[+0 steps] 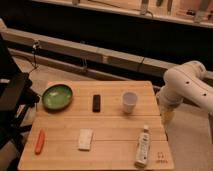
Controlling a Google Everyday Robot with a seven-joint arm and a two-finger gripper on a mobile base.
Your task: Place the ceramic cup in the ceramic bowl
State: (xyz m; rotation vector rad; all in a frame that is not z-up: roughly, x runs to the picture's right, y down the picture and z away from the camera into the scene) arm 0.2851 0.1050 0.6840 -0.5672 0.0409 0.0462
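Observation:
A white ceramic cup (129,101) stands upright on the wooden table (115,127), right of centre near the far edge. A green ceramic bowl (57,96) sits at the table's far left, upright, with nothing in it. My gripper (167,118) hangs at the end of the white arm (186,84) just off the table's right edge. It is to the right of the cup and apart from it, holding nothing that I can see.
A black rectangular object (96,103) lies between bowl and cup. A white bottle (143,146) lies at the front right, a white sponge (85,139) at the front centre, an orange carrot-like item (39,141) at the front left. Dark furniture (12,95) stands left of the table.

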